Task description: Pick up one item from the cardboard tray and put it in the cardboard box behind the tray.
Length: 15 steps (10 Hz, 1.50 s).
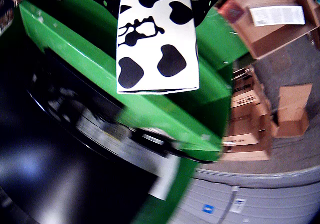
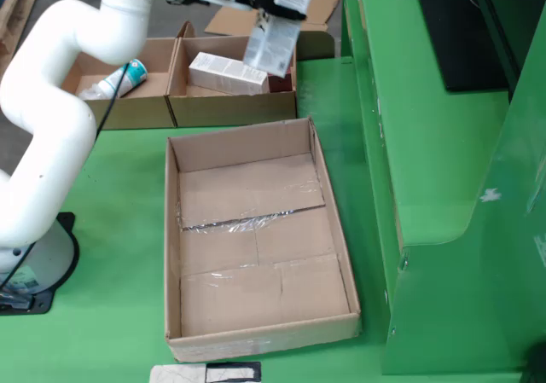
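In the view that rides on the gripper, a white carton with black cow patches (image 1: 157,39) fills the top middle, hanging tilted in front of the camera. In the still view from above, my gripper (image 2: 277,3) is shut on this carton (image 2: 271,43), which is blurred and hangs in the air over the right compartment of the cardboard tray (image 2: 179,110). A white box (image 2: 228,73) lies in that compartment. The left compartment holds a white tube with a blue end (image 2: 119,80). The large open cardboard box (image 2: 173,229) lies empty below the tray in this view.
A green machine frame (image 2: 426,144) rises along the right, close to the large box's right wall. The arm's base (image 2: 26,264) stands at the left. More open cardboard (image 2: 320,3) lies beyond the tray. A black-edged white piece (image 2: 205,373) lies at the bottom edge.
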Each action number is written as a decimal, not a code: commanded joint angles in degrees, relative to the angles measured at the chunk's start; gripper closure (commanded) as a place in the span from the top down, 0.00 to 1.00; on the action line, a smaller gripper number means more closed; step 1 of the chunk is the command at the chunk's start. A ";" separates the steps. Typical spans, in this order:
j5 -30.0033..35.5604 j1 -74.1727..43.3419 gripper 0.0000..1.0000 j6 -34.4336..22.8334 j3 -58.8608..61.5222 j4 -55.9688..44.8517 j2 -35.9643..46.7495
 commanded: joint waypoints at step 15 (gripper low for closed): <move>-0.58 56.01 0.00 -1.00 1.66 0.77 -6.05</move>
